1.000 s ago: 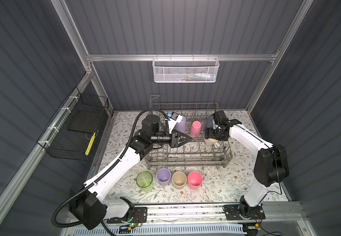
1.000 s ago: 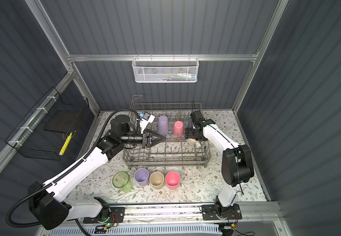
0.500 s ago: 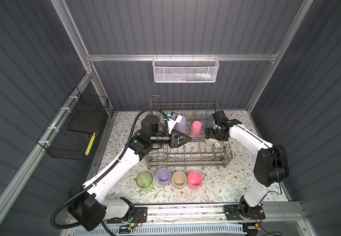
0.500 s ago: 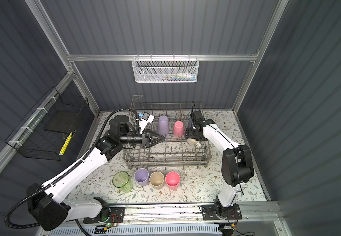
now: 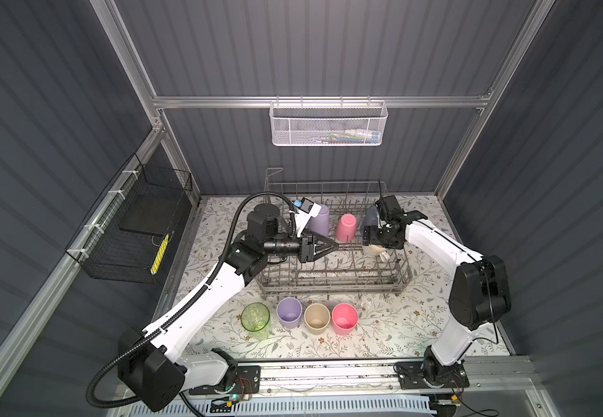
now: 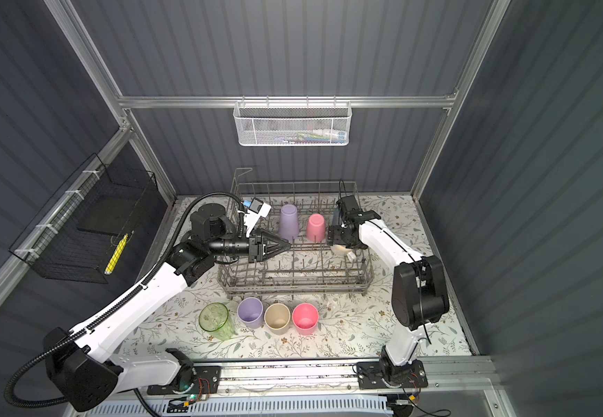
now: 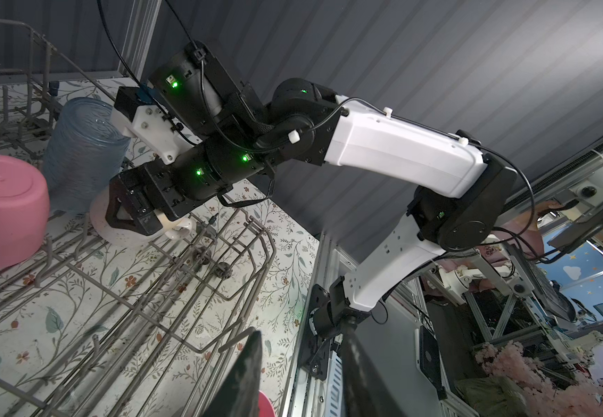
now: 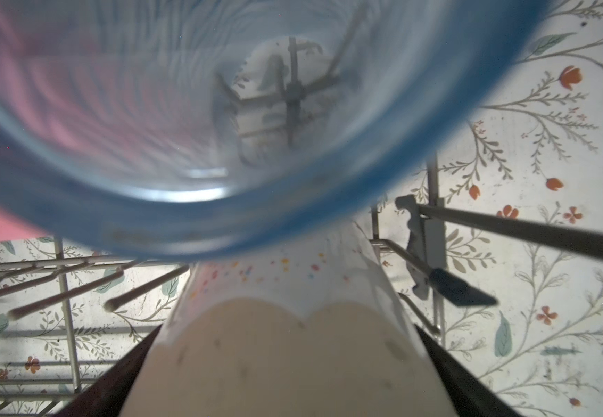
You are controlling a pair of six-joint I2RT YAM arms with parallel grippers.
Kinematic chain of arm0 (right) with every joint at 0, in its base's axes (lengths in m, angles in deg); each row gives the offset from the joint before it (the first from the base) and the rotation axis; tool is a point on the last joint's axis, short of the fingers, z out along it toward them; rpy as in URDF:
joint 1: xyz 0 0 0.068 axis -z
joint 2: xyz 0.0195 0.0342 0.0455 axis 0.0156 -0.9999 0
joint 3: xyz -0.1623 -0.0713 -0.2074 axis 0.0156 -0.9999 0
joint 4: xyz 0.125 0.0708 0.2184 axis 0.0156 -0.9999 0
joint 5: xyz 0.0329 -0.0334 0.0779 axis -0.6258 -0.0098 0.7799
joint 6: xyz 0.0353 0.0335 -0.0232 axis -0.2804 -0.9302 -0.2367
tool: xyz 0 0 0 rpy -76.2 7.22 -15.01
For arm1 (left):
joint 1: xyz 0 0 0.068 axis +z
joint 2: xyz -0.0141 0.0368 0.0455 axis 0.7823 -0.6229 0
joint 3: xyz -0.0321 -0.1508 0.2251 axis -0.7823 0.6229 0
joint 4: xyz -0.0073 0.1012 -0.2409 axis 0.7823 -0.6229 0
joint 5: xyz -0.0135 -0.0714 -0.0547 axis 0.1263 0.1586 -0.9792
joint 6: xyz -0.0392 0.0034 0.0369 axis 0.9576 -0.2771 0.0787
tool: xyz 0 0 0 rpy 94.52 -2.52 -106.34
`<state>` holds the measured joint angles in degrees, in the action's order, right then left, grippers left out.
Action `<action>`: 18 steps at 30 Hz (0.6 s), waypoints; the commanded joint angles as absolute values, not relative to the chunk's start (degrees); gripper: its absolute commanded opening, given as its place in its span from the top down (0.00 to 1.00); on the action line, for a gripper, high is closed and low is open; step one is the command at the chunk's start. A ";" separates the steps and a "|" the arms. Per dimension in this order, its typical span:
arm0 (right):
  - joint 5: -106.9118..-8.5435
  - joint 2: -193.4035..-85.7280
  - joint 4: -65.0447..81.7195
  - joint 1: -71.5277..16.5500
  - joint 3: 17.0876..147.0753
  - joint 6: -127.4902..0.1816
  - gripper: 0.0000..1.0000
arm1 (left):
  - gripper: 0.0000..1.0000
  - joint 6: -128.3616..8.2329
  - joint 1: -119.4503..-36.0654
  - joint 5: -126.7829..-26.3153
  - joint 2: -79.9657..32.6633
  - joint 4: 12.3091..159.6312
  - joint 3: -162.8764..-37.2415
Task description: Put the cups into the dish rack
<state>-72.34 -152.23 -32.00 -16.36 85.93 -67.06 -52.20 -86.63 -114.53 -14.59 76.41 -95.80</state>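
The dish rack stands mid-table. Inside it a lilac cup and a pink cup sit upside down, and a clear blue cup stands at the back right. My right gripper is wide open around a wide cream cup low among the rack's tines, a finger on each side. My left gripper hovers over the rack's left part, partly open and empty. Green, lilac, beige and pink cups stand upright in front.
A white mesh basket hangs on the back wall and a black wire basket on the left wall. The rack's tall wire sides rise at the back. The arms' base rail runs along the front edge.
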 commanded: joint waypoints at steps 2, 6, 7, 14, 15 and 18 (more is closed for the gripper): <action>-75.88 -150.29 -32.77 -15.45 86.92 -68.19 0.05 | 0.63 -53.73 -86.62 -115.43 -13.07 75.65 -94.81; -75.80 -150.29 -33.38 -15.44 87.27 -68.05 0.03 | 0.63 -53.91 -86.62 -115.31 -12.71 75.43 -94.60; -75.83 -150.29 -33.53 -15.45 87.38 -68.10 0.03 | 0.63 -53.91 -86.61 -115.34 -12.70 75.42 -94.52; -76.48 -148.82 -33.37 -15.45 87.00 -68.62 0.01 | 0.63 -54.00 -86.62 -115.28 -12.70 75.51 -94.33; -76.80 -148.59 -33.33 -15.45 86.98 -68.62 0.01 | 0.63 -54.00 -86.62 -115.33 -12.70 75.51 -94.40; -77.38 -148.49 -33.55 -15.45 87.07 -68.53 0.01 | 0.63 -54.00 -86.62 -115.34 -12.79 75.67 -94.38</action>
<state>-74.79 -149.56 -32.43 -15.95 85.97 -68.28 -52.57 -86.63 -114.53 -14.00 76.17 -95.06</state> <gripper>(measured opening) 0.988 0.369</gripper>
